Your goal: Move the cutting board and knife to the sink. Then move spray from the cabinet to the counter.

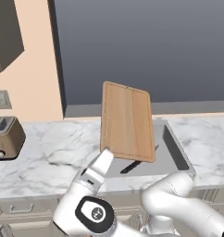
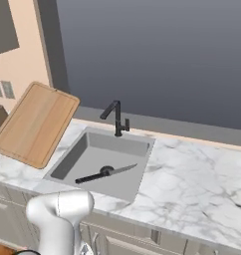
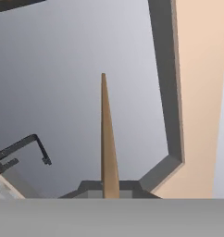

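Gripper [image 1: 106, 152] pinches the lower edge of the board [image 1: 127, 121], jaws pressed onto it. Board is held up off the counter [image 1: 49, 155], nearly upright, leaning slightly, broad face toward the left base camera. In the right base view the board [image 2: 37, 124] hangs over the counter [image 2: 192, 184] just left of the sink [image 2: 72, 157]. Hand view looks along the board [image 3: 108, 148] edge-on, a thin wooden sliver rising from between the fingers.

Knife [image 2: 105, 173] lies flat on the sink floor, handle toward the front left, blade toward the right. Black faucet [image 2: 116, 117] stands at the sink's back rim. Toaster [image 1: 6, 137] sits on the counter at far left.
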